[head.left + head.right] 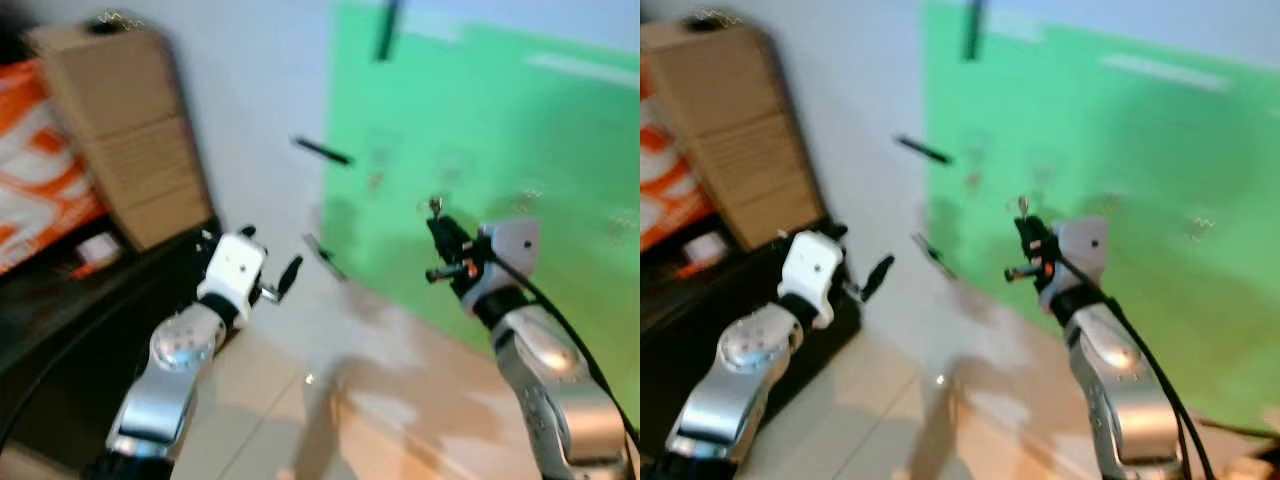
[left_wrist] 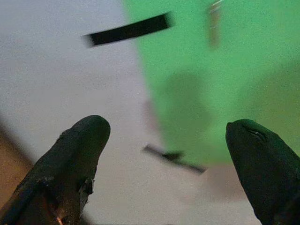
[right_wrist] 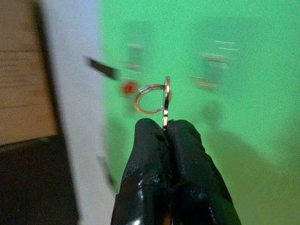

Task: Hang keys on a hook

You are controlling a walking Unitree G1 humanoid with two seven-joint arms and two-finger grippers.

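Right hand (image 3: 165,125) is pinched shut on the keys (image 3: 159,99): a thin key blade nipped at the fingertips, its ring sticking up free, held in front of the green panel (image 1: 500,150). Judged light, stiff metal, slick; with so small a bite at the blade edge it could twist or slip, so a grip nearer the ring would be safer. Left hand (image 1: 272,283) is spread wide, empty, raised near the white wall (image 1: 260,90). Small hooks on the panel are blurred. Cardboard box (image 1: 125,130) on a dark cabinet (image 1: 60,310); tan floor (image 1: 380,420).
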